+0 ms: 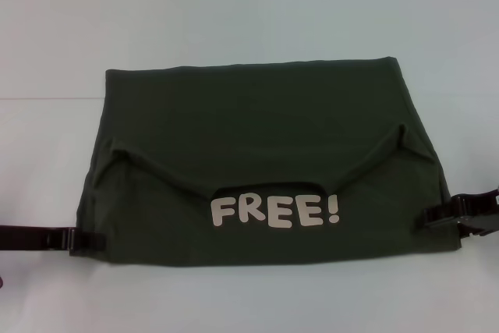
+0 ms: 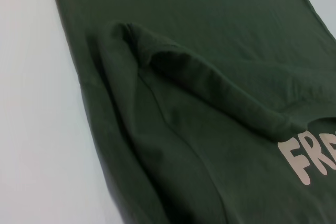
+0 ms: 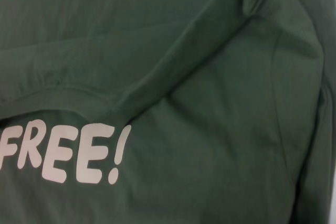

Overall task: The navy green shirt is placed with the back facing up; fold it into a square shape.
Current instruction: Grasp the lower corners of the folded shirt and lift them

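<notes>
The navy green shirt (image 1: 257, 126) lies on the white table as a wide rectangle. Its near part is folded over onto the back, so the cream "FREE!" lettering (image 1: 274, 211) faces up near the front edge. My left gripper (image 1: 95, 241) sits low at the shirt's near left edge. My right gripper (image 1: 430, 217) is at the near right edge. The left wrist view shows the shirt (image 2: 210, 51) with a raised fold ridge and part of the lettering (image 2: 310, 161). In the right wrist view the shirt (image 3: 220, 145) fills the picture, with the lettering (image 3: 63, 153) and the folded flap's corner.
The white table (image 1: 234, 5) stretches around the shirt, with bare surface behind it and a narrow strip in front. The left wrist view shows bare table (image 2: 37, 129) beside the shirt's edge.
</notes>
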You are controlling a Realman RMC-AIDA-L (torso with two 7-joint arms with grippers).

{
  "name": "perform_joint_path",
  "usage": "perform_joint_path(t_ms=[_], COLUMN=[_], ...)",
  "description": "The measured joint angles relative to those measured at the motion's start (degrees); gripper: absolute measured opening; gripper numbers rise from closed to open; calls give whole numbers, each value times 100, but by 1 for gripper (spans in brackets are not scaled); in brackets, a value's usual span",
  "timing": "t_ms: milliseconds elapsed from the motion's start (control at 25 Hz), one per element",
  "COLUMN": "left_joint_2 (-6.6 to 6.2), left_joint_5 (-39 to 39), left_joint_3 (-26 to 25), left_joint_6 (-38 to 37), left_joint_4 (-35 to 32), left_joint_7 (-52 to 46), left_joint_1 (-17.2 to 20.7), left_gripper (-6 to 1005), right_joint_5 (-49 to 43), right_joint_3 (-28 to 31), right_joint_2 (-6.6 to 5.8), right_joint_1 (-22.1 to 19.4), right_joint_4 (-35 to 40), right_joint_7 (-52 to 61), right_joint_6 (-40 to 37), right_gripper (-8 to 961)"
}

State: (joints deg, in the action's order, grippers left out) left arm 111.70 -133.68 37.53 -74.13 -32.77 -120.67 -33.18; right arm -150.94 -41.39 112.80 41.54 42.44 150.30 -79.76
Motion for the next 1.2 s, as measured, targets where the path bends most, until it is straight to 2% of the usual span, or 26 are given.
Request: perform_joint_path(t_ms=[280, 1200], left_joint_2=[0, 14], left_joint_5=[0, 0], left_joint_3=[0, 0], left_joint_6=[-5, -4], left_joint_4=[-3, -8], left_joint_7=[0, -6], left_joint_1=[-6, -39], left_gripper=[45, 44], right_joint_5=[13, 17], right_joint_3=[6, 7], right_joint_2=[118, 170], right_joint_1=[6, 82], right_joint_4=[-17, -223], right_joint_7=[-100, -220], right_joint_6=[130, 369], right_gripper=[855, 771])
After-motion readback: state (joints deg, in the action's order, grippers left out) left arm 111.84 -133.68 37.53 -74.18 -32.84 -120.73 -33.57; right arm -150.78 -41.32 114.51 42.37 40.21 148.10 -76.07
